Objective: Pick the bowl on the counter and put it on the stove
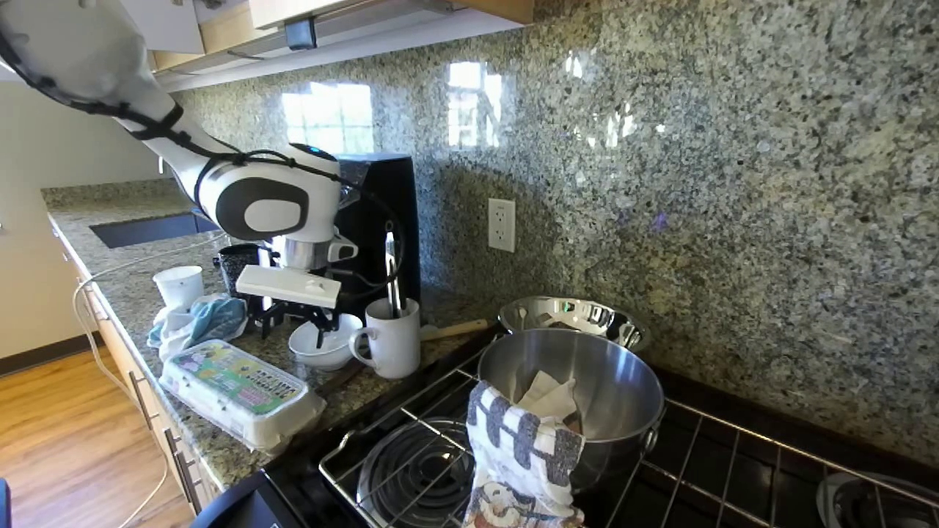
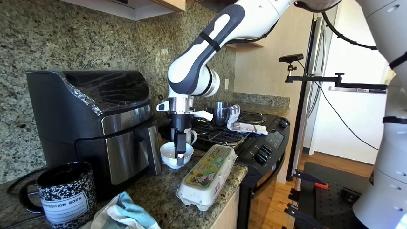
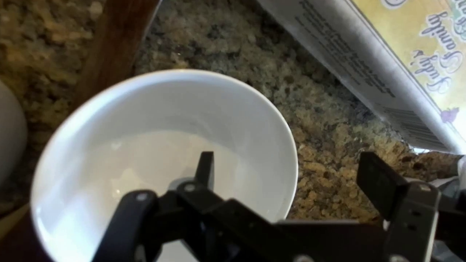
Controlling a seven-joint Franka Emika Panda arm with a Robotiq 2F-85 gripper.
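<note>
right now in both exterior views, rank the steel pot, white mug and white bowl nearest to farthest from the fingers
1. White bowl: on the counter, one of the fingers over or inside it.
2. White mug: beside the bowl, toward the stove.
3. Steel pot: past the mug, on the stove.

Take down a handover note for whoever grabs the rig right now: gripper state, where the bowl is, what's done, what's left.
Gripper: open, jaws either side of the rim of the bowl, nothing gripped.
Bowl: upright on the counter, beside the mug.
Stove: pot on it.
Done: jaws lined up across the rim; bowl not yet lifted.
Left: close on the rim, lift, set it on the stove, probably best away from the pot.
</note>
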